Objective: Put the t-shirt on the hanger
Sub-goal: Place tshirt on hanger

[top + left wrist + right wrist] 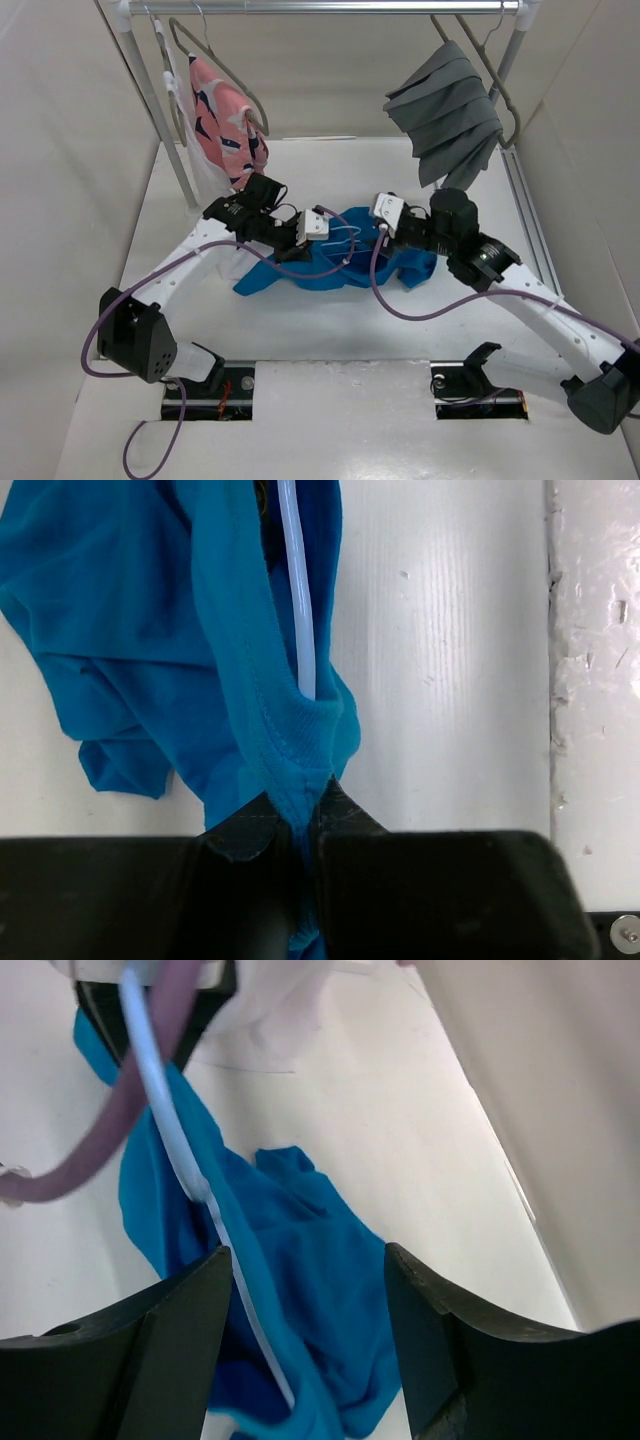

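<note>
**Top external view.** The t-shirt [330, 268] lay bunched on the white table [300, 330], about mid-table between the two arms. The thin light-blue hanger [343, 236] lay across the upper part of the cloth. The left hand [325, 232] sat at the shirt's left upper edge and the right hand [380, 228] at its right upper edge, both raised well above the table. The state of the jaws could not be read from this view. On the rail [330, 7] behind hung a pink garment [225, 120] on the left and a grey pleated garment [445, 115] on the right, each on a thicker grey-brown hanger, well apart from the shirt.

**Left wrist view.** The left hand's jaws were pressed together, the black fingers [240, 830] pinching a stitched hem of the t-shirt between them. The cloth ran up from the pinch. The pale hanger wire ran into a fold just above the fingertips, apart from the fingers.

**Right wrist view.** The right hand's jaws were spread wide, with nothing clamped. The t-shirt lay in the gap and the hanger wire crossed it, close to the finger [185, 1330] on the left of the view. Whether the wire touched that finger could not be told. A purple cable [120, 1110] crossed the upper left.
</note>
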You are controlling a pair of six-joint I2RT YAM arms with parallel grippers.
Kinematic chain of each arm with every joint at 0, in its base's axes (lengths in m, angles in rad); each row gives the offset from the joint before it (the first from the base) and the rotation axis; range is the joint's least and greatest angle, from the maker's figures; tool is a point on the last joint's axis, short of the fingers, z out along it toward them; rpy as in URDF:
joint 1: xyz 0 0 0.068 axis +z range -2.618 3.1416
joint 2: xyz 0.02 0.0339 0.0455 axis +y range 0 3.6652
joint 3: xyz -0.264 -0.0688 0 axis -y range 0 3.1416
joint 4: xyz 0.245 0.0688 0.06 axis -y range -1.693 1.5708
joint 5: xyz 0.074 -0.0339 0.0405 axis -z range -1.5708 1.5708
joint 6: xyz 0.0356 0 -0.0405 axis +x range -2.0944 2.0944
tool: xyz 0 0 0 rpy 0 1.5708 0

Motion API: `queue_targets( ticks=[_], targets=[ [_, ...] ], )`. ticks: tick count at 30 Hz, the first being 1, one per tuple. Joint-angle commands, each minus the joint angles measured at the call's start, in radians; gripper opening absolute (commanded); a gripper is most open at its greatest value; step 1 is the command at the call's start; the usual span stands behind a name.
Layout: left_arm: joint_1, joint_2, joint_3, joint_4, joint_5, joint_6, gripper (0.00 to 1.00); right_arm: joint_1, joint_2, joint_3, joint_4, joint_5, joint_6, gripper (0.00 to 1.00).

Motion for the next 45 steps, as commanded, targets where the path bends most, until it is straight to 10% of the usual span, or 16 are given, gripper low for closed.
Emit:
queue_targets(
  ticks=[1, 9, 14, 19, 24, 28, 31, 45],
  targets=[
    [-0.004, -0.006, 0.075, -0.023, 0.089, -0.006, 0.0, 0.009, 0.095, 0.063, -0.099, -0.171, -0.137, 0.67],
    [-0.004, -0.006, 0.085, -0.033, 0.126, 0.019, 0.0, -0.024, 0.205, 0.108, -0.159, -0.326, -0.266, 0.56],
    [0.022, -0.006, 0.074, -0.042, 0.126, 0.028, 0.0, -0.099, 0.214, 0.099, -0.124, -0.363, -0.214, 0.0],
    [0.142, -0.006, 0.065, -0.042, 0.138, 0.045, 0.01, -0.243, 0.119, 0.067, -0.183, -0.438, -0.205, 0.0],
    [0.197, 0.037, 0.089, -0.053, 0.109, 0.07, 0.25, -0.301, 0.108, 0.138, -0.347, -0.447, -0.248, 0.0],
    [0.197, 0.048, 0.109, 0.021, 0.121, -0.005, 0.57, -0.301, 0.154, 0.287, -0.472, -0.415, -0.248, 0.0],
    [0.188, 0.048, 0.14, 0.021, 0.121, -0.006, 1.0, -0.272, 0.201, 0.457, -0.591, -0.357, -0.248, 0.0],
    [0.197, -0.037, 0.042, 0.105, 0.003, -0.068, 1.0, -0.262, 0.467, 1.215, -1.047, -0.219, -0.28, 0.0]
  ],
)
